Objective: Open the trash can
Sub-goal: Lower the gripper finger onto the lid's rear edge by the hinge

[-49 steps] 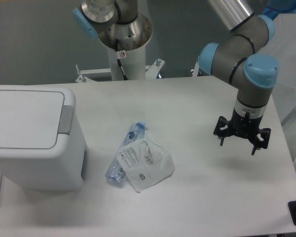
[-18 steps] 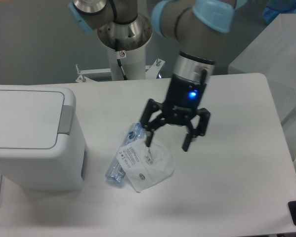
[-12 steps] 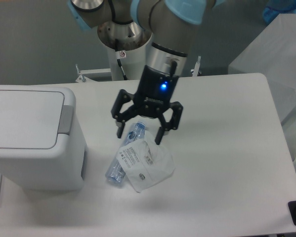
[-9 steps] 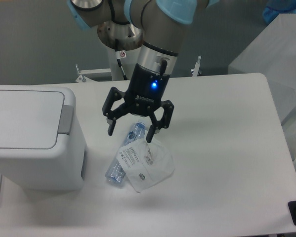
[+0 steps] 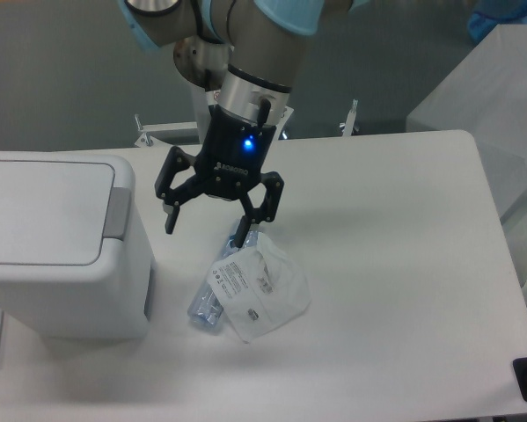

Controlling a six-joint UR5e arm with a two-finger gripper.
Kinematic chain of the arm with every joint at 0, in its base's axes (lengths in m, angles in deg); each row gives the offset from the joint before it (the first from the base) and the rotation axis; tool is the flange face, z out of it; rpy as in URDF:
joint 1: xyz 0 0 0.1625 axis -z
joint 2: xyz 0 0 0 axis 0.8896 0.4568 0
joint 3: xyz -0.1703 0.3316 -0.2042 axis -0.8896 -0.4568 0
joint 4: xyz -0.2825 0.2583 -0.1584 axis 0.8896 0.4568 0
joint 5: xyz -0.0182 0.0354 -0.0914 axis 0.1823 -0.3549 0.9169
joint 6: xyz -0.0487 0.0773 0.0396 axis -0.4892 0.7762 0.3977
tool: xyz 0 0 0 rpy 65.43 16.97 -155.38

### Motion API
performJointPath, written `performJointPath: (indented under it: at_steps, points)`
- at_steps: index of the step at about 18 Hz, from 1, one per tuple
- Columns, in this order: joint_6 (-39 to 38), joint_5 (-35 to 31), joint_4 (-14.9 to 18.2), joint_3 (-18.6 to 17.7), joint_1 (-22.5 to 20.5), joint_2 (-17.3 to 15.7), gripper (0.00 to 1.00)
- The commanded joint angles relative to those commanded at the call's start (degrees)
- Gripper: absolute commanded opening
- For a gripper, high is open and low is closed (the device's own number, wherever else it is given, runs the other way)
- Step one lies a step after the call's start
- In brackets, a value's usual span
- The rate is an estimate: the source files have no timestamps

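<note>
We note the bin [image 5: 56, 251] at the left of the tabletop [image 5: 395, 290]: boxy white plastic, rounded corners, smooth flat lid down, a grey tab on the rim at its right edge. The claw [image 5: 208, 227] hangs over the tabletop just right of the bin, not touching it, black fingers spread wide with nothing between them, a blue light glowing on its body. Below it we see a clear bottle [image 5: 219, 286] lying on its side, partly under a crinkled white packet [image 5: 261, 286] with small print we cannot read.
</note>
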Motion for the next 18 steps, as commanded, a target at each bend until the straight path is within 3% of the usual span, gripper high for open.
performJointPath:
  at_steps: [9, 18]
  points:
    - [0.1, -0.1, -0.1, -4.1, 1.9, -2.7, 1.0]
    - [0.1, -0.3, -0.3, -4.9, 2.6, -2.6, 1.0]
